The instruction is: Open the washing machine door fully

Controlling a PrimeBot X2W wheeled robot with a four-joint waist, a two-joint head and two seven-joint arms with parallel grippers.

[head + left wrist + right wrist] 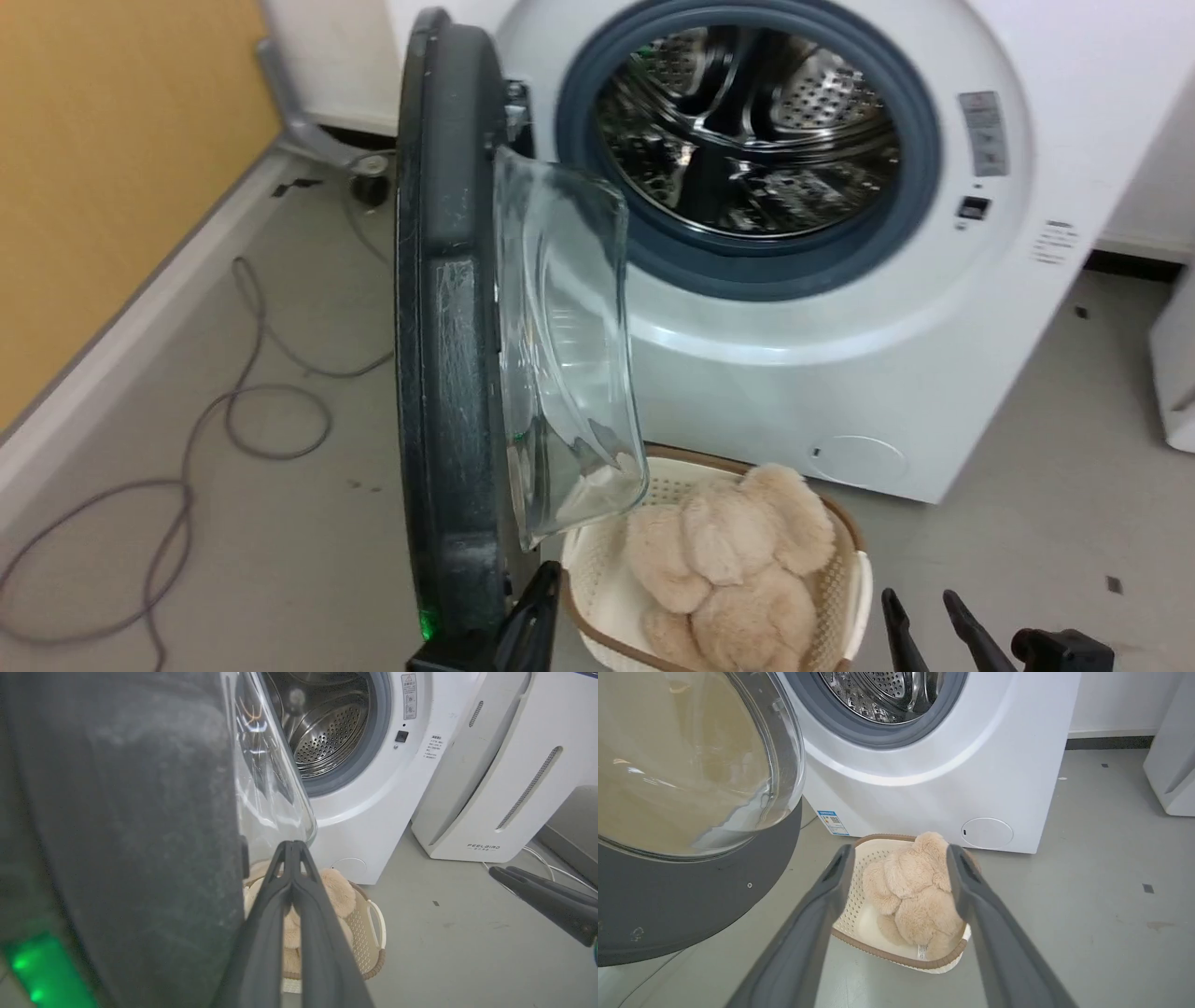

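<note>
The washing machine door point(448, 327) stands swung out, edge-on to the head view, its clear glass bowl point(569, 355) bulging right toward the machine point(840, 355). The steel drum point(747, 121) lies exposed inside its grey ring. My left gripper point(546, 579) is shut on nothing, right beside the inner side of the door's bottom rim; whether it touches is unclear. In the left wrist view the shut fingertips point(292, 847) appear at the lower edge of the glass, right of the dark rim point(131, 812). My right gripper point(917, 597) is open, low right, away from the door point(691, 896), and just right of the basket.
A white basket point(859, 579) with a beige plush toy point(728, 551) sits on the floor before the machine, under the glass bowl. Grey cables point(243, 392) loop on the floor left of the door, by a yellow wall point(93, 140). A white appliance point(504, 765) stands right.
</note>
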